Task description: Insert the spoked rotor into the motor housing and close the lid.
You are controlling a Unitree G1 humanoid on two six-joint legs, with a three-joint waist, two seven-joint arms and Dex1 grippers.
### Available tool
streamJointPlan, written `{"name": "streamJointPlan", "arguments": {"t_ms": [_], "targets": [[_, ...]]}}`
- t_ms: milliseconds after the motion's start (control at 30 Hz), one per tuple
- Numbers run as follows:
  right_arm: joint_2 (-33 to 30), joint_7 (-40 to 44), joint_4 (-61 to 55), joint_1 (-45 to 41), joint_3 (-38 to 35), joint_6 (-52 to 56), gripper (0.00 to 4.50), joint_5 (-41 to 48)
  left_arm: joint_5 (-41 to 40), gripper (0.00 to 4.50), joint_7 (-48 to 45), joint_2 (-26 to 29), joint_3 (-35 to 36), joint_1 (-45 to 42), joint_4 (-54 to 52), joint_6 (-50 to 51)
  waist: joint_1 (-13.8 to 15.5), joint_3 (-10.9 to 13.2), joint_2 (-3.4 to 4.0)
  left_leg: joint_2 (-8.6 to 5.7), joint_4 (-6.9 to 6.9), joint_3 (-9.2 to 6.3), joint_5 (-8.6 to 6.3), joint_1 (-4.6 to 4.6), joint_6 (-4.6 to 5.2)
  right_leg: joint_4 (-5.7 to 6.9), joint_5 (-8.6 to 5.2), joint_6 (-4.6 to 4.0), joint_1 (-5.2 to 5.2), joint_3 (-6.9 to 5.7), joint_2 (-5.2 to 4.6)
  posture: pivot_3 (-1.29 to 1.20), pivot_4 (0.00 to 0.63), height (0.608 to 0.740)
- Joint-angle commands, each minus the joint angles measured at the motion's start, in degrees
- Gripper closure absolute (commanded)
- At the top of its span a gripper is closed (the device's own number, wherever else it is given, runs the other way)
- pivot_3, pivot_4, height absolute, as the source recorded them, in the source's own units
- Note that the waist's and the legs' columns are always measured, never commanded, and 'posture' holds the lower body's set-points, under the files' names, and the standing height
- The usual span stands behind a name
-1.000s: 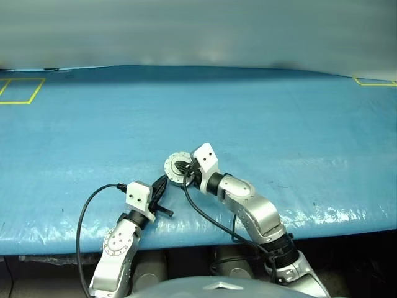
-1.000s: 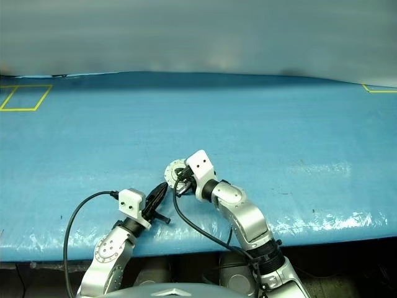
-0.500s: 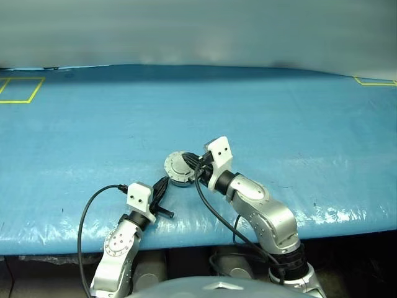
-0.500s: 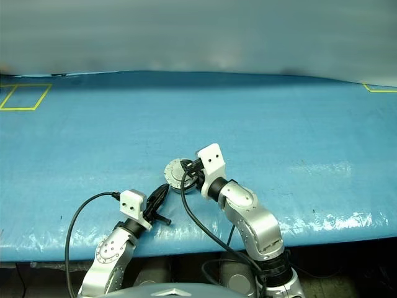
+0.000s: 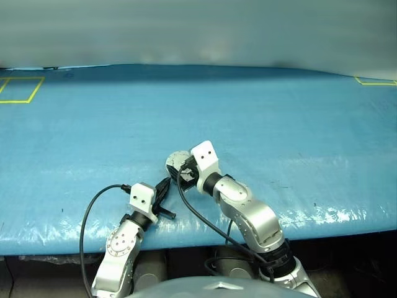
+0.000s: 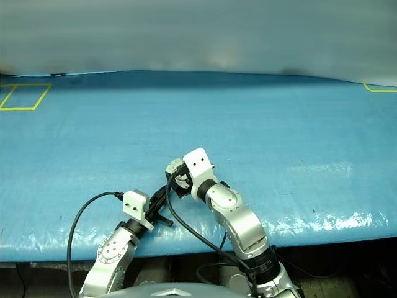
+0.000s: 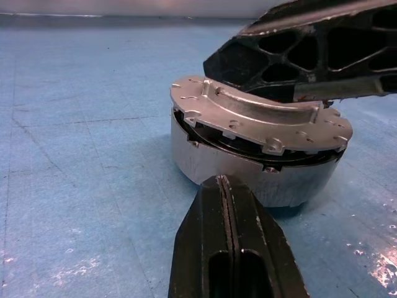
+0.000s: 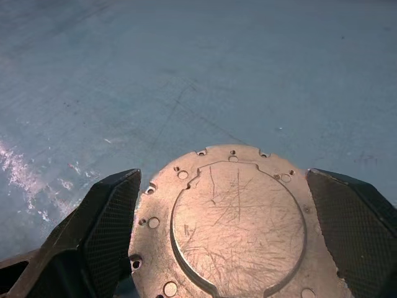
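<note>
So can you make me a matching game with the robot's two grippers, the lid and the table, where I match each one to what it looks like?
Things:
1. left gripper
2. right gripper
3. lid
4. table

Descriptions:
A. blue and flat
B. fingers spread wide, one on each side of the lid
C. fingers pressed together
D. grey disc lying on the motor housing, a bit tilted

Pairs: 1-C, 2-B, 3-D, 4-A

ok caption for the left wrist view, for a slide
Lid lying slightly askew on the motor housing, shut left gripper in front, right gripper's finger over it.
</note>
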Motion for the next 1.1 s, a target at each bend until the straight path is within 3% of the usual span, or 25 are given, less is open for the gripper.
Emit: {"name": "streamJointPlan", "arguments": {"t_ms": [33,767,967,1100], "targets": [[0.9,-0.7,-0.3,-0.1,0.5,-2.6,0.01,-1.0,0.1,4.5,-0.3,-0.2,-0.4,-0.6,-1.0,-1.5,0.0,0.0,0.0,0.0,0.0,0.0,0.0,0.0,0.0,0.0,0.0,0.0,0.0,0.0,0.0,0.0,0.15,0.74],[-4.6,6.2,3.7,1.1,-1.2,-8.3,0.01,-1.6,-0.2,4.5,-1.0,0.7,0.1,-1.7,0.3,-0.6,0.0,0.0,0.0,0.0,0.01,-0.01,0.0,0.0,0.0,0.0,0.0,0.0,0.02,-0.01,0.0,0.0,0.15,0.74],[-4.4,7.1,4.6,0.3,-1.5,-8.6,1.47,-1.8,-0.2,4.5,-0.9,0.5,0.1,-1.4,0.4,-0.6,0.0,0.0,0.0,0.0,0.02,-0.01,0.0,0.0,0.0,0.0,0.0,0.0,0.03,-0.01,0.0,0.0,0.15,0.74],[-3.9,7.2,3.9,0.6,-0.9,-8.2,1.46,-1.7,-0.3,4.5,-0.9,0.4,0.1,-1.1,0.3,-0.6,0.0,0.0,0.0,0.0,0.02,-0.01,0.0,0.01,0.0,0.01,0.0,0.0,0.02,-0.01,0.01,0.0,0.15,0.74]]}}
